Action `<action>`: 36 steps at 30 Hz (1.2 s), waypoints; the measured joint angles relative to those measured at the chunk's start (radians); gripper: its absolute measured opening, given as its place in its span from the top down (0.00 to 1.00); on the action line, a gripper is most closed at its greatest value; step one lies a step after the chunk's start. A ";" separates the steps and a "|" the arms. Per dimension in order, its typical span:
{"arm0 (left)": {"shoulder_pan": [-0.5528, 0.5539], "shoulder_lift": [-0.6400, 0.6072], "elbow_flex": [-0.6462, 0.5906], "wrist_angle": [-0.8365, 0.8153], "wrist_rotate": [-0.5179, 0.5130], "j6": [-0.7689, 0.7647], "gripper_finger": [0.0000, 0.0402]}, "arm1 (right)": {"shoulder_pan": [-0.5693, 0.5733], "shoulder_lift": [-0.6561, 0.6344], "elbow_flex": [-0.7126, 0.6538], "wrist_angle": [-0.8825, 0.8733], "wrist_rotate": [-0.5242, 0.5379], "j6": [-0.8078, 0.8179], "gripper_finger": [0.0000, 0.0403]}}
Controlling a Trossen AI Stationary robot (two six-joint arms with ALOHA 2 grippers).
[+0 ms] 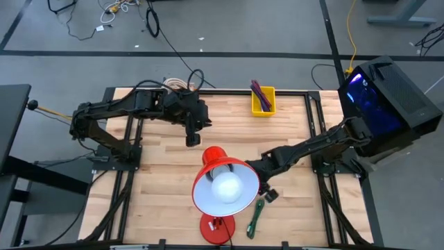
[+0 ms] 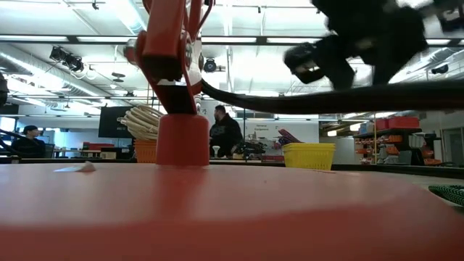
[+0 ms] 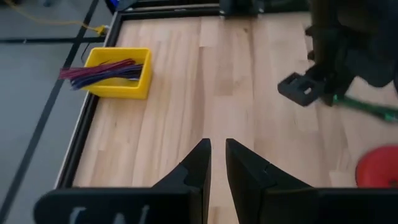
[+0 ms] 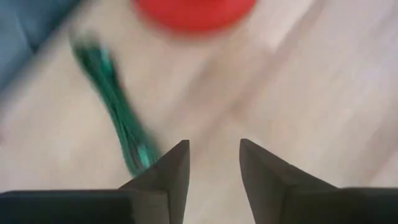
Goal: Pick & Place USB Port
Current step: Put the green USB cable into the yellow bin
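No legible writing shows on the yellow bin [image 1: 263, 101].

High view looks straight down; low sits at tabletop (both catch the lamp [image 1: 223, 187]).

A red desk lamp [image 1: 220, 186] stands at six o'clock on the wooden table [image 1: 159, 187], its round shade lit white inside and its red base [image 1: 216, 229] close to the near edge. A yellow bin [image 1: 263, 99] sits at one o'clock against the far rim, holding purple and red cables [image 1: 260, 94]. A coil of pale rope [image 1: 177, 85] lies at eleven o'clock. In the room beyond, a person in dark clothes [image 2: 225, 134] stands behind the table; another sits far off at nine o'clock [image 2: 29, 140]
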 joint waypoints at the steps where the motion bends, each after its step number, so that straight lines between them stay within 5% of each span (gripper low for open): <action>1: 0.006 0.000 0.000 0.006 -0.001 -0.023 0.87 | 0.009 0.000 -0.001 -0.043 0.028 -0.059 0.66; 8: 0.043 0.000 0.000 0.050 -0.027 -0.133 0.87 | 0.055 0.000 -0.087 -0.182 -0.050 -0.067 0.67; 36: 0.092 0.000 0.000 0.134 -0.048 -0.142 0.87 | 0.162 0.056 -0.144 0.142 -0.039 0.108 0.62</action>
